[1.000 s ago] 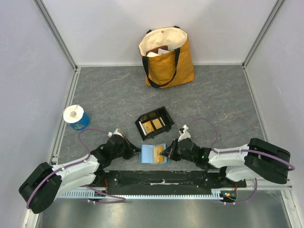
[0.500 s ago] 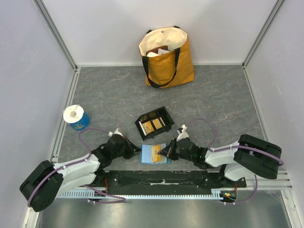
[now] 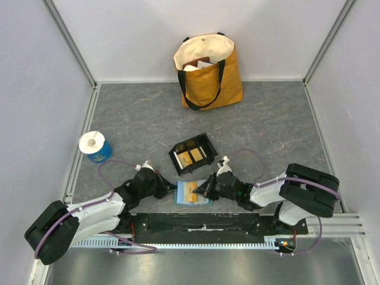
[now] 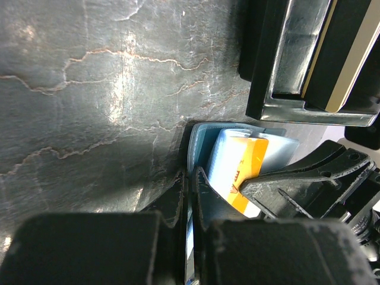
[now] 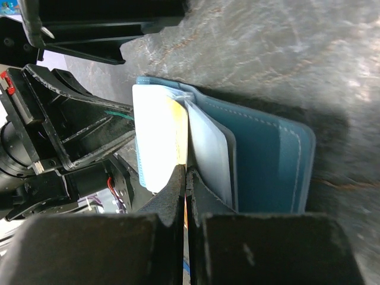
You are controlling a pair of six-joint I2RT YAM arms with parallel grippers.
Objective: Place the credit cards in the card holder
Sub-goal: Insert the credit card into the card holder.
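Observation:
The teal card holder (image 3: 192, 193) lies open at the near edge of the floor between both arms. My left gripper (image 3: 173, 189) is shut on its left flap; the left wrist view shows the thin blue edge (image 4: 191, 196) pinched at my left gripper (image 4: 190, 175). My right gripper (image 3: 206, 190) is shut on an orange credit card (image 4: 252, 164), which lies partly inside a pale inner pocket (image 5: 209, 148) of the card holder (image 5: 270, 155). The right wrist view has my right gripper (image 5: 186, 168) clamped on the card's edge (image 5: 180, 127). Two more tan cards (image 3: 191, 157) lie in the tray.
A black rectangular tray (image 3: 175, 157) sits just behind the card holder. A yellow and cream tote bag (image 3: 209, 71) stands against the back wall. A blue roll (image 3: 95, 146) stands at the left wall. White walls enclose the grey floor.
My right arm has shifted left, carrying the orange card further over and into the card holder. The left gripper has kept its hold on the flap.

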